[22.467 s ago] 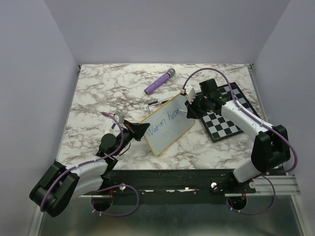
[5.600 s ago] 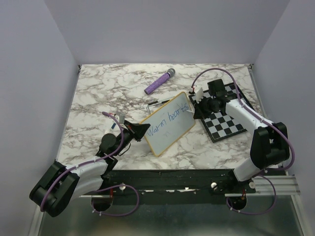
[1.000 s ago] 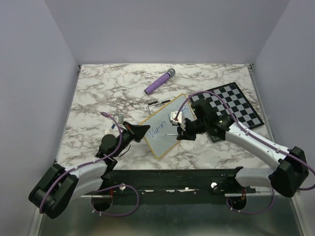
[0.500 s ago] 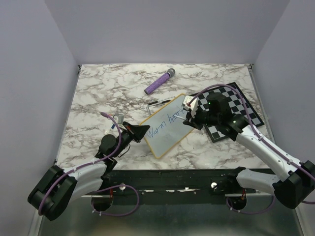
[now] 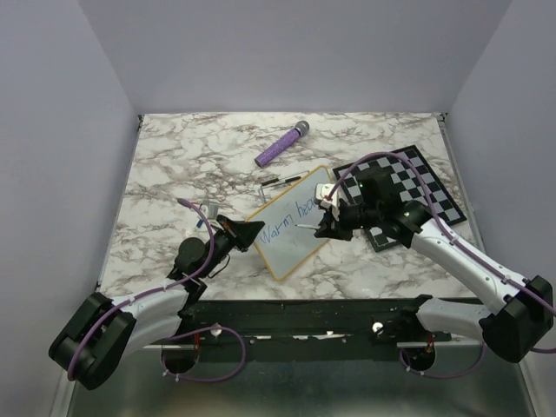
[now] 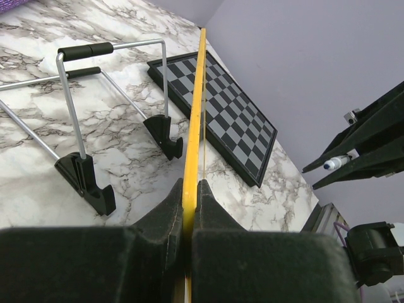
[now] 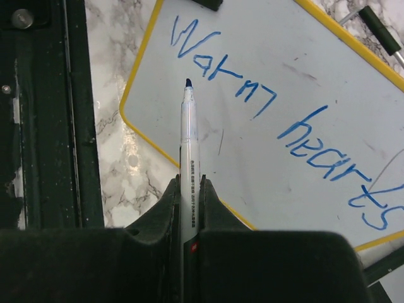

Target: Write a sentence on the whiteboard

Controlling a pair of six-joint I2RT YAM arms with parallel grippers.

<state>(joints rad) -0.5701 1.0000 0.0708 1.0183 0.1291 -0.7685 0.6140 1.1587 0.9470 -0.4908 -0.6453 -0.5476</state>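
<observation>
The whiteboard (image 5: 287,233) leans tilted mid-table, white with a yellow frame. My left gripper (image 5: 253,231) is shut on its near-left edge; in the left wrist view the yellow frame (image 6: 197,107) runs edge-on out of the left gripper (image 6: 189,189). The sentence (image 7: 278,120) reads "Warm hearts" in blue on the whiteboard (image 7: 278,57). My right gripper (image 5: 325,224) is shut on a white marker (image 7: 189,145). The marker's blue tip points at the blank area below "Warm". Whether it touches the board I cannot tell.
A chessboard (image 5: 419,187) lies flat to the right under the right arm. A purple microphone (image 5: 282,145) lies at the back. Wire legs with black feet (image 6: 82,113) stand empty behind the board. A black rail (image 5: 304,313) runs along the near edge.
My right gripper has swung with the marker from the board's right end back left to its middle. The left gripper has held still. The writing has grown from "Warm hear" to "Warm hearts".
</observation>
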